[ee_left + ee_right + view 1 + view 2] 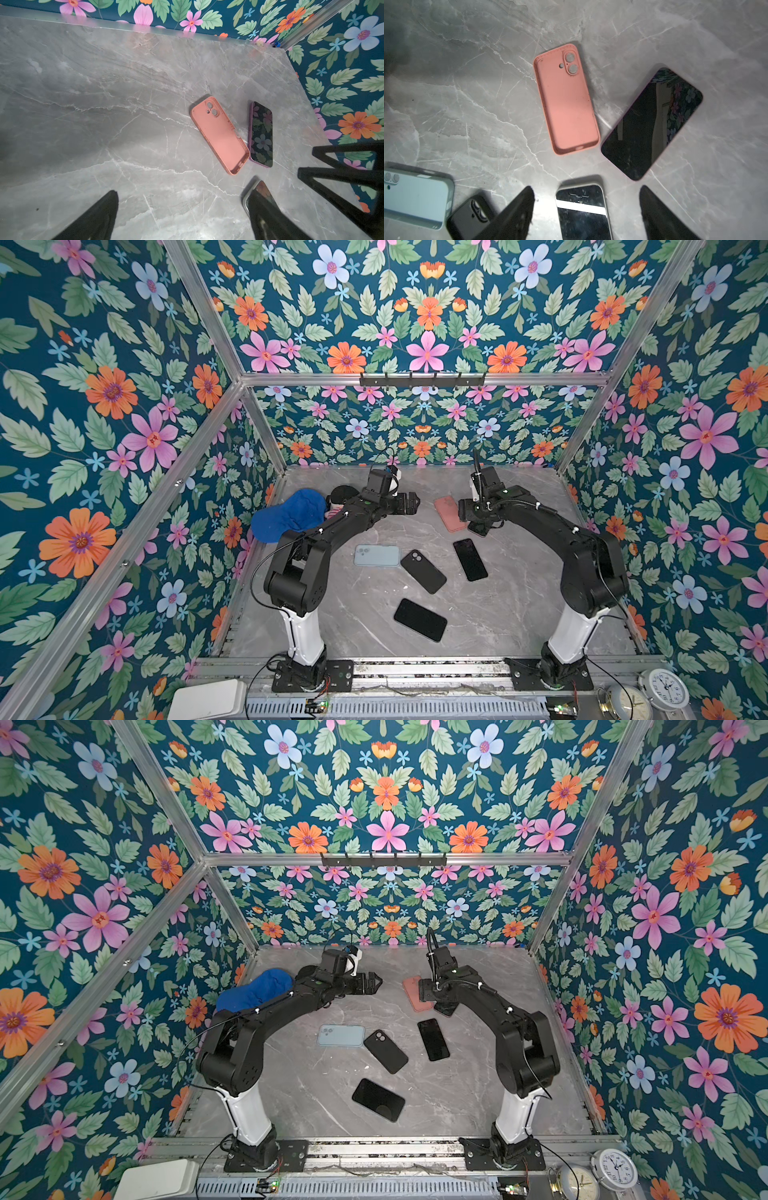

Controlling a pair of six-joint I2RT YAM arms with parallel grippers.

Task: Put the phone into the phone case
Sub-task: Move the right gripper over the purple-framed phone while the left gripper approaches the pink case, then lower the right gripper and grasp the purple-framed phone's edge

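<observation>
A white alarm clock (663, 690) sits nearest me, then the grey marble tabletop (519, 614) inside floral walls (104, 406). Left gripper (414, 502) and right gripper (586, 190) both gape, empty.

Robot test cell in a lab, a built rig rather than a room.
Aluminium frame (291, 379) carries printed floral panels (428, 302) round a marble-look worktop (498, 605). Left arm (299, 572) and right arm (594, 572) are bolted to a rail (428, 670) along its front edge. A slotted cable duct (415, 709) and bare circuit board (318, 703) sit in front of that rail, a white clock (664, 689) off the front right corner.
</observation>
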